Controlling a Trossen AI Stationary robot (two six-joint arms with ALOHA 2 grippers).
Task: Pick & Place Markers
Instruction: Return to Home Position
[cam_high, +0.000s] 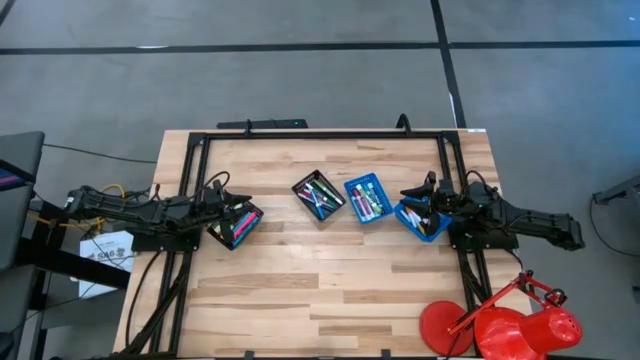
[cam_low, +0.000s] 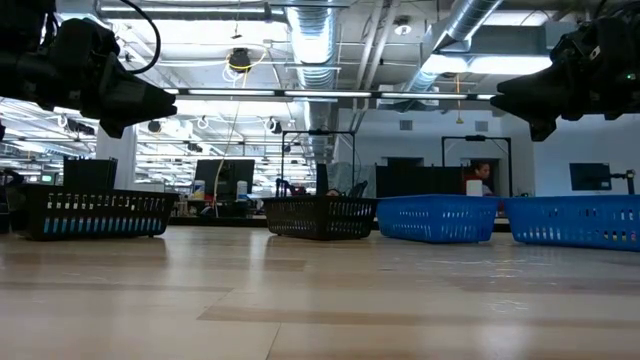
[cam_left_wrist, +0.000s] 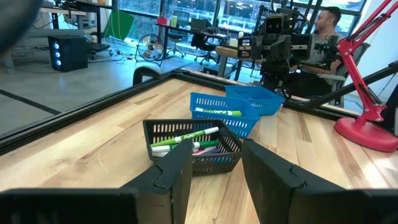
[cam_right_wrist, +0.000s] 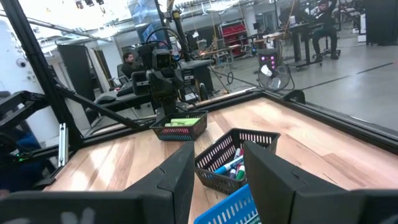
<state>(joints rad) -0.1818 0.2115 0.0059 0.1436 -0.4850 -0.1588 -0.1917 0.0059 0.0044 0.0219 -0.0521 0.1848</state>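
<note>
Fingers (cam_left_wrist: 176, 177): on my left pincer (cam_left_wrist: 214, 163), spread, nothing between them.
Right pincer (cam_right_wrist: 217, 168): spread too, empty.
Height: both pincers hang well above the table (cam_high: 330, 290).
Left side: outer black bin (cam_high: 235, 226) near my left pincer, markers (cam_high: 241, 221) inside.
Right side: outer blue bin (cam_high: 421, 222) near my right pincer.
Centre: inner black bin (cam_high: 319, 197) and inner blue bin (cam_high: 367, 198) side by side, markers in both.
Corner: red lamp (cam_high: 500, 325).

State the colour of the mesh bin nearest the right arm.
That bin is blue; the high view shows it best.
</note>
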